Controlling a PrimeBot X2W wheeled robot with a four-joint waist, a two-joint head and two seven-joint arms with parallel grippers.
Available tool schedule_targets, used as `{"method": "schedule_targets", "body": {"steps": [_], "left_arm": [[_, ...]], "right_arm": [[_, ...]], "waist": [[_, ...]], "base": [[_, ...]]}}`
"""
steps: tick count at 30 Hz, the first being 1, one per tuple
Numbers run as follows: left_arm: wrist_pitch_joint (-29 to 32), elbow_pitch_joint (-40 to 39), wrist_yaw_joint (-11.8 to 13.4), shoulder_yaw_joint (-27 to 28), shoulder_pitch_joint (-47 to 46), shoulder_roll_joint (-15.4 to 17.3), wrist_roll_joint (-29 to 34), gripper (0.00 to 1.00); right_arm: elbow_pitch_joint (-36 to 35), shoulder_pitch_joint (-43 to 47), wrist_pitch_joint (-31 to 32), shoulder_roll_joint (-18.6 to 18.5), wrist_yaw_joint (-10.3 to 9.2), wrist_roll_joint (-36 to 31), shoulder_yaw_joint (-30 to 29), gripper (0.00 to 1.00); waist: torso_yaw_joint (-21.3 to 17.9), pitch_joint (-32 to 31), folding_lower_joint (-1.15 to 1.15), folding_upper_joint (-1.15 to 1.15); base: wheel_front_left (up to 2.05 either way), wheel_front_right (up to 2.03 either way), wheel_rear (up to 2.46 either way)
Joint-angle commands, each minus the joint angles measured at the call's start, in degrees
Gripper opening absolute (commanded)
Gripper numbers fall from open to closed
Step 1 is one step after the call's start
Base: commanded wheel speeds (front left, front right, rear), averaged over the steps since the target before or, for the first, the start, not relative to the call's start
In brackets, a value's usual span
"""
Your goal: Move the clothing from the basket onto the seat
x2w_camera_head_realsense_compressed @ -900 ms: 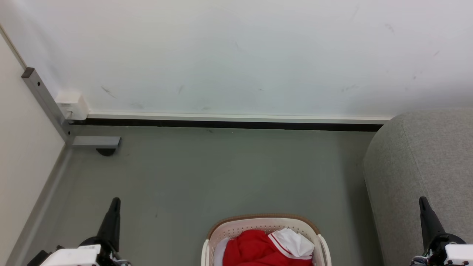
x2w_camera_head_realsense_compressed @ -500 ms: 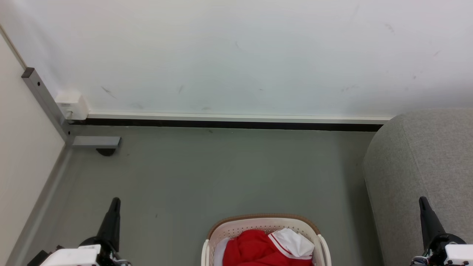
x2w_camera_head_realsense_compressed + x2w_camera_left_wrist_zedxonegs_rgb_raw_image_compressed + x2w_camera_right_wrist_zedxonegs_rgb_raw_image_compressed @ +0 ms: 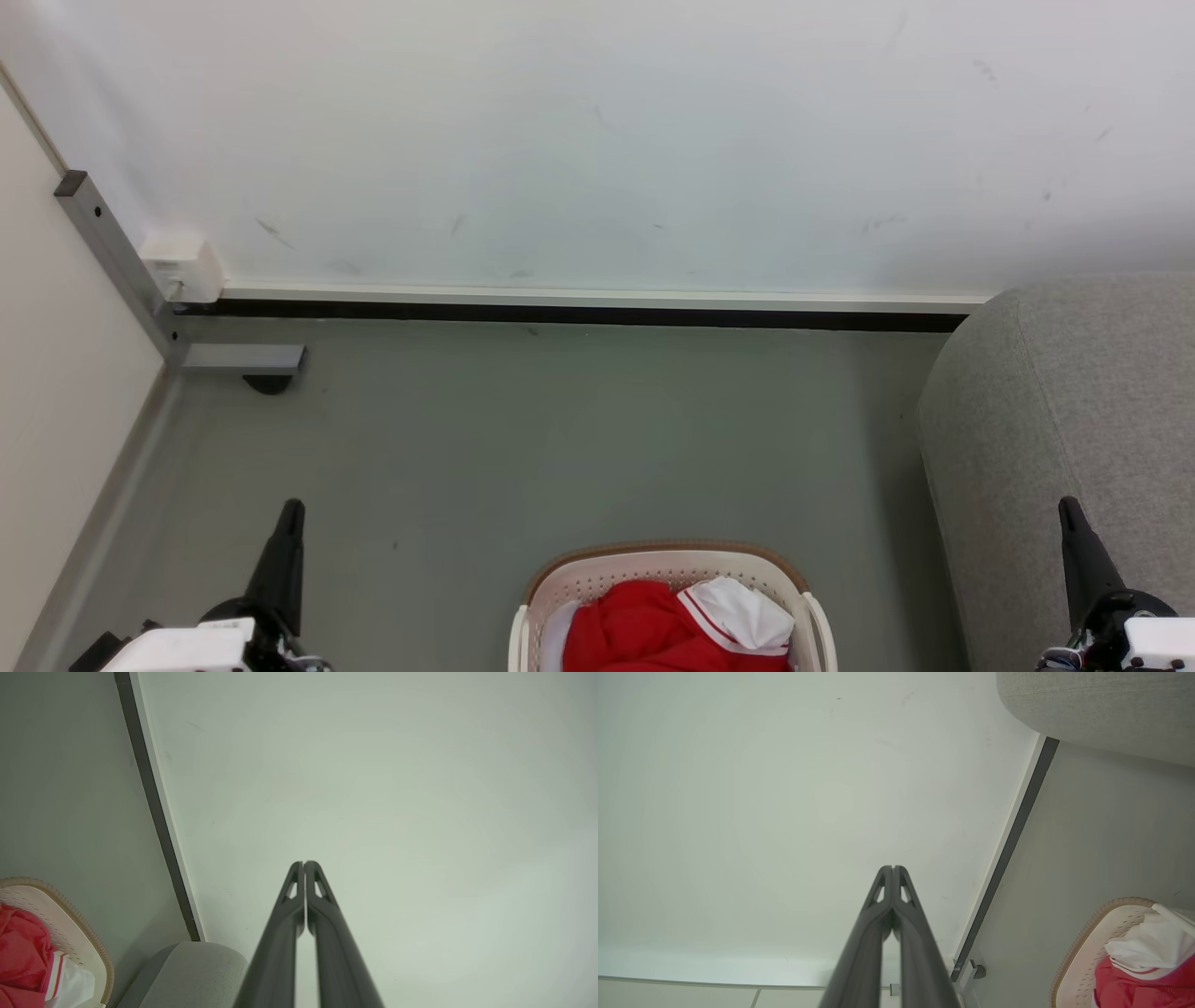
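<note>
We face a plain white wall [image 3: 597, 140] across a grey-green floor [image 3: 560, 439], with a dark skirting strip [image 3: 579, 315] running along the join. In the far left corner a grey metal post [image 3: 107, 252] runs up the wall, with a small white box [image 3: 182, 259] beside it and a short grey bracket [image 3: 243, 358] at its foot. On the right, the rounded end of the grey sofa [image 3: 1074, 420] stands against the wall. The basket [image 3: 667, 558] sits on the floor near us, in the middle, left of the sofa and apart from it. The red clothing [image 3: 635, 625], with its white-trimmed collar piece, lies heaped inside the basket. Our left gripper [image 3: 292, 509] rises at the near left over bare floor, well apart from the basket and pointing toward the wall. Our right gripper [image 3: 1067, 506] rises at the near right, in front of the sofa's side. In both wrist views the two dark fingers [image 3: 280, 933] press together at the tips, clenched on nothing
</note>
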Motion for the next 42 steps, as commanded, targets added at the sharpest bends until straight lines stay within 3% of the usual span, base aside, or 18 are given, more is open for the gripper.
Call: {"method": "schedule_targets", "body": {"steps": [1, 30, 31, 42], "left_arm": [[0.2, -0.2, -0.1, 0.1, -0.5, 0.4, -0.8, 0.00], [0.2, -0.2, -0.1, 0.1, -0.5, 0.4, -0.8, 0.00], [0.0, 0.2, 0.0, 0.0, 0.1, 0.0, 0.0, 1.00], [-2.6, 0.9, 0.1, -1.4, 1.6, -0.4, 2.4, 1.00]], "right_arm": [[-0.3, -0.7, 0.1, -0.4, -0.14, 0.0, -0.2, 0.00], [-0.3, -0.8, 0.1, -0.4, -0.14, 0.0, -0.2, 0.00], [0.2, 0.1, 0.0, 0.0, 0.00, 0.0, 0.0, 1.00], [1.5, 0.9, -2.5, 0.5, -0.01, -4.5, 1.5, 1.00]], "waist": [[0.0, 0.0, 0.00, 0.00], [0.0, 0.0, 0.00, 0.00], [0.0, 0.0, 0.00, 0.00], [0.0, 0.1, 0.00, 0.00]], "base": [[0.00, 0.00, 0.00], [0.00, 0.00, 0.00], [0.00, 0.00, 0.00], [0.00, 0.00, 0.00]]}}
